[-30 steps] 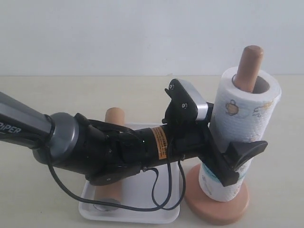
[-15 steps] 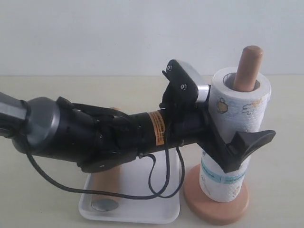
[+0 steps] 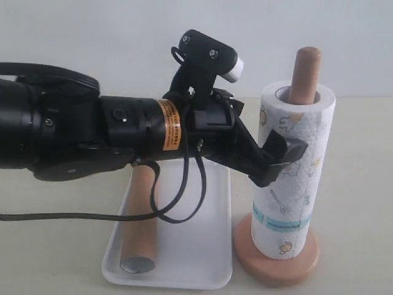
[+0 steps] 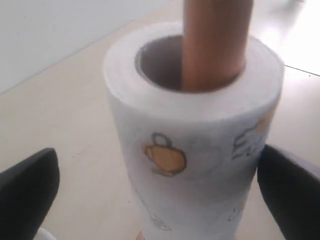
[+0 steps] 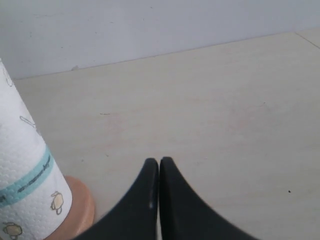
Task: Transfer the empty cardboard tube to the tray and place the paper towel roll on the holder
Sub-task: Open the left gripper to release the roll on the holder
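Beige tabletop: paper towel roll on holder, between spread left fingers.

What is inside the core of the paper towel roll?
The holder post stands inside the paper towel roll, top sticking out above; its lower length is hidden by paper.

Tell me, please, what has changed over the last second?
The paper towel roll straightened from tilted to upright on the holder. The left pincer released it and rose. The empty cardboard tube and tray stayed put.
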`<action>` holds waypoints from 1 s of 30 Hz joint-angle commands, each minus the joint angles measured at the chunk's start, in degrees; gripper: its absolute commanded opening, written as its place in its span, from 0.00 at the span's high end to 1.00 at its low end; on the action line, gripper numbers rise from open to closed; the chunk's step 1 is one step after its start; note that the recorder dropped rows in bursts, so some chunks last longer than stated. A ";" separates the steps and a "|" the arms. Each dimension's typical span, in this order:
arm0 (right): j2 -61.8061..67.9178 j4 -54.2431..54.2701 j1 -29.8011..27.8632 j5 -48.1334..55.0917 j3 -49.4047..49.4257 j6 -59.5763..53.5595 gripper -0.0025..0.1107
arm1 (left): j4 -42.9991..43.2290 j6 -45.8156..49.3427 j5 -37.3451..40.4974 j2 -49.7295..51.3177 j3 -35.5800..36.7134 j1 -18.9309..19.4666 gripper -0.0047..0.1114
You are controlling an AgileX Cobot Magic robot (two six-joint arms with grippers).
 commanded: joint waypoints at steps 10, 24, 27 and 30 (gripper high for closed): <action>-0.28 -0.36 -0.20 -0.25 -0.07 -0.16 0.98 | 9.01 -9.85 -15.36 -5.27 5.13 -0.14 0.06; -0.28 -0.36 -0.20 -0.25 -0.07 -0.16 0.98 | 48.06 -47.94 -17.56 -14.65 5.45 -0.14 0.06; -0.28 -0.36 -0.20 -0.25 -0.07 -0.16 0.98 | 49.81 -49.90 -16.35 -16.62 5.45 -0.14 0.06; -0.28 -0.36 -0.20 -0.25 -0.07 -0.16 0.98 | 50.00 -50.84 -14.53 -18.30 6.08 -0.14 0.06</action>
